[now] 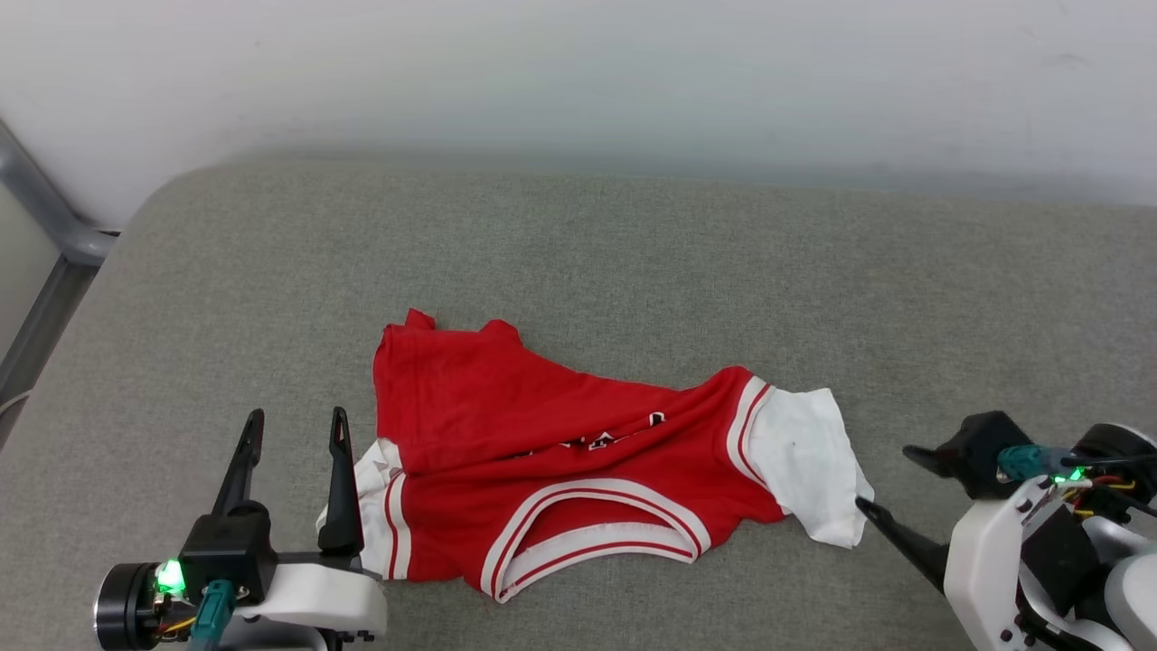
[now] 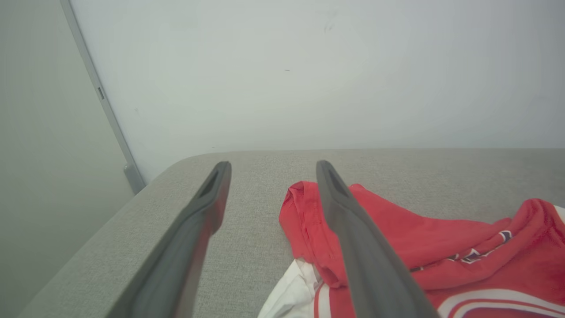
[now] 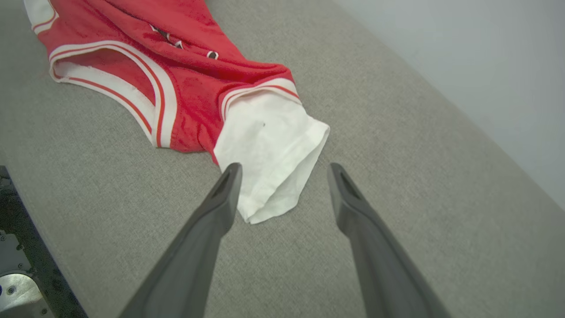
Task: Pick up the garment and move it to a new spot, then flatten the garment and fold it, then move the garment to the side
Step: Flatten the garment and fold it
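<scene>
The garment (image 1: 560, 452) lies crumpled on the grey padded surface (image 1: 633, 271), a red jersey with its striped neckline toward me and part of the body folded over the white lettering. My left gripper (image 1: 298, 418) stands open just left of its white left sleeve (image 1: 375, 470), nothing between the fingers. In the left wrist view the left gripper (image 2: 273, 165) points past the garment (image 2: 441, 247), which lies at the lower right. My right gripper (image 1: 883, 476) is open beside the white right sleeve (image 1: 809, 452). The right gripper (image 3: 284, 168) hovers at the sleeve's cuff (image 3: 269, 145); contact cannot be told.
A pale wall (image 1: 578, 81) runs behind the padded surface. A grey metal frame (image 1: 45, 217) stands off the surface's rounded left corner. Bare grey fabric lies all around the garment, widest toward the wall and to the right.
</scene>
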